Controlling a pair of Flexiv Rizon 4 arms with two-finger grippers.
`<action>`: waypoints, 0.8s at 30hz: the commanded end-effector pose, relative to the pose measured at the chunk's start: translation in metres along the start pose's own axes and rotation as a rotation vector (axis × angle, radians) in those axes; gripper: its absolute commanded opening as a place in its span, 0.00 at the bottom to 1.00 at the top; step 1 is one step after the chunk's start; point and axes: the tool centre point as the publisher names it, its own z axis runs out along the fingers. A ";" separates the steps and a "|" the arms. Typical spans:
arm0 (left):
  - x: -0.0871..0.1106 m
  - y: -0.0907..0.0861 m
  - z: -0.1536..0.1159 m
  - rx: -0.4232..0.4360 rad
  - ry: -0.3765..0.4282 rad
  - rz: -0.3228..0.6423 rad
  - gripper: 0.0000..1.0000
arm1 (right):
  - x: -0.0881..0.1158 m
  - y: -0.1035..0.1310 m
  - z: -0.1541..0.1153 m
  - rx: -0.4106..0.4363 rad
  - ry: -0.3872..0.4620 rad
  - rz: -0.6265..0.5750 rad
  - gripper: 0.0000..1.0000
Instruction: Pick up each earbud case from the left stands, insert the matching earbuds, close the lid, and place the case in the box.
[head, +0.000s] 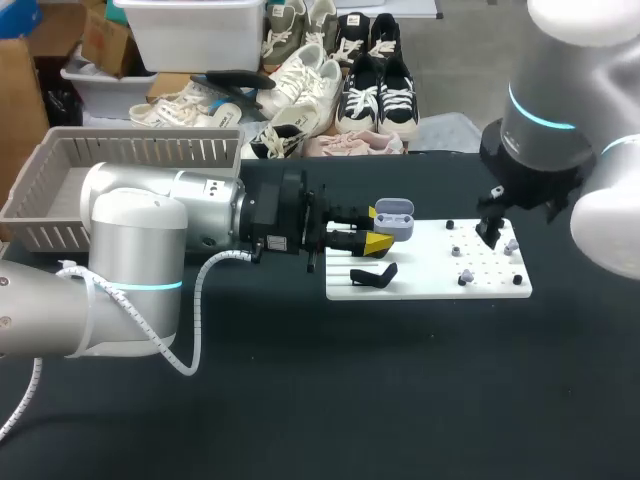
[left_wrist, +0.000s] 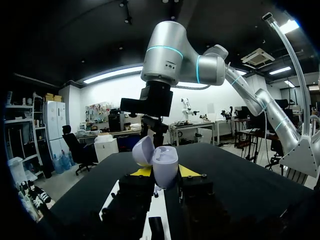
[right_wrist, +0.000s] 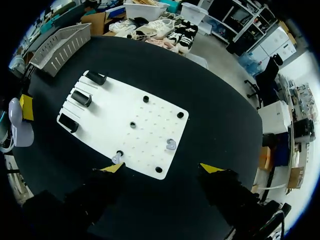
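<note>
Left tool (head: 377, 227) is clamped on a pale lilac plastic earbud case (head: 395, 218) with its lid hinged open, over the far left corner of the flat white pegboard (head: 430, 262). A black angled stand (head: 373, 275) lies nearer on that board. Right tool (right_wrist: 162, 168) hangs wide open over the board's right part, holding nothing. The step in hand looks like fetching an earbud. One small grey earbud (right_wrist: 171, 145) lies ahead of the right tool, within its finger span. A second grey earbud (right_wrist: 117, 157) sits by the board's near edge, just beside one yellow fingertip (right_wrist: 112, 168). To do it well, I would centre on the inner one, come straight down and close gently, so the rounded shell does not squirt out. The short black pegs (right_wrist: 133, 124) nearby could catch a finger. The edge earbud risks being nudged off onto the black table (head: 300, 400). Carrying leftward to the case, stay above the pegs; the two tools will come close there. A grey slatted plastic basket (head: 130, 150) stands far left, behind the left arm.
</note>
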 end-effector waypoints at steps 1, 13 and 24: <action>0.000 0.000 0.000 -0.002 -0.001 0.001 0.00 | -0.003 0.001 0.011 0.002 0.007 0.001 0.81; 0.000 0.000 0.000 -0.002 -0.001 0.001 0.00 | -0.002 -0.003 0.035 -0.017 0.038 0.018 0.62; 0.000 0.000 0.000 -0.002 -0.001 0.001 0.00 | -0.005 -0.010 0.054 -0.019 0.058 0.035 0.49</action>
